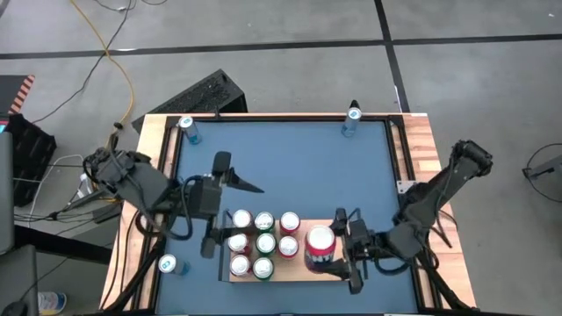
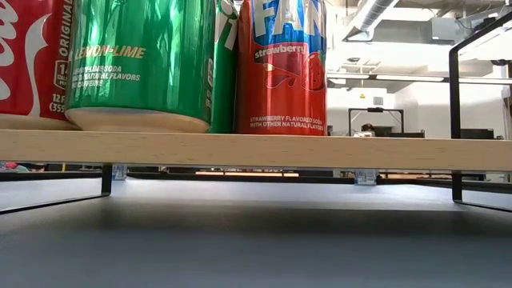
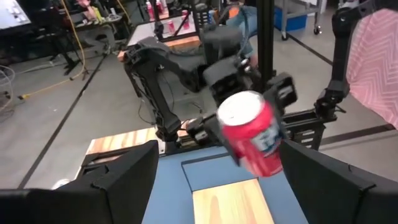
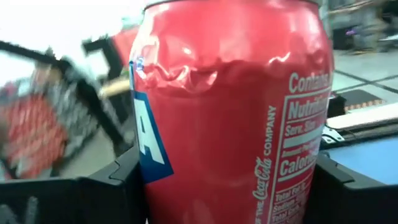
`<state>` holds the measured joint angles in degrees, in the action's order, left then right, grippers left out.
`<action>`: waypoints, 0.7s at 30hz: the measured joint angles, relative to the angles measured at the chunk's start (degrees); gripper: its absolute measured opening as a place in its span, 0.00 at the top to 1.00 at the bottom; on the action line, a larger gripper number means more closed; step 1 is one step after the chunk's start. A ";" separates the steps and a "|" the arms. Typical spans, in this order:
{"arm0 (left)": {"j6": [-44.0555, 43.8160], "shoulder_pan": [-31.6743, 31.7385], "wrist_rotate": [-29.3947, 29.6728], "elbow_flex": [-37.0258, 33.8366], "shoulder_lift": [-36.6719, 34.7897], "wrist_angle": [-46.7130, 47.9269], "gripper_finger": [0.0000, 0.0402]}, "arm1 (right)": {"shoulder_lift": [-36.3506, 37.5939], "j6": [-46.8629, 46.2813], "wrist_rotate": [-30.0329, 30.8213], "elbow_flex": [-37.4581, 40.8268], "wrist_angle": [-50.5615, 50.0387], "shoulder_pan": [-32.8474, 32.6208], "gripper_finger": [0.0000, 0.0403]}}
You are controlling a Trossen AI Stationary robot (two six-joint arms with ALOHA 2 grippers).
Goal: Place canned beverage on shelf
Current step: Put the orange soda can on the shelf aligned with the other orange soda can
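We are noting the right gripper (image 1: 344, 247) pinching a dented red can (image 1: 320, 245) by its thin, slippery sidewalls over the shelf (image 1: 290, 271)'s right end, calling for light mid-body pressure, while the left gripper (image 1: 230, 204) is waiting spread wide.

Robotics lab / industrial workspace, not a home. Bare concrete floor (image 1: 263, 35) with dark seam lines, yellow cable (image 1: 110, 53) trailing loose across it. Test table (image 1: 281, 158) has a blue top with wood edge strips. Low view looks into a big open hall: exposed silver duct (image 2: 376, 12) at the ceiling, white walls, strip lights. Left wrist view shows more workbenches (image 3: 168, 25) with cans and gear behind
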<state>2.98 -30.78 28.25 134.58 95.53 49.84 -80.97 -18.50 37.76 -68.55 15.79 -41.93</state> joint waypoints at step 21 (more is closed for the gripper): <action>-9.26 -4.60 11.45 -0.02 0.09 0.82 0.20 | -15.77 -12.55 -0.63 8.38 16.03 -1.44 0.28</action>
<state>-6.28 -35.38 39.69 134.56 95.61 50.66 -96.74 -31.05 37.14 -60.17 31.82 -43.37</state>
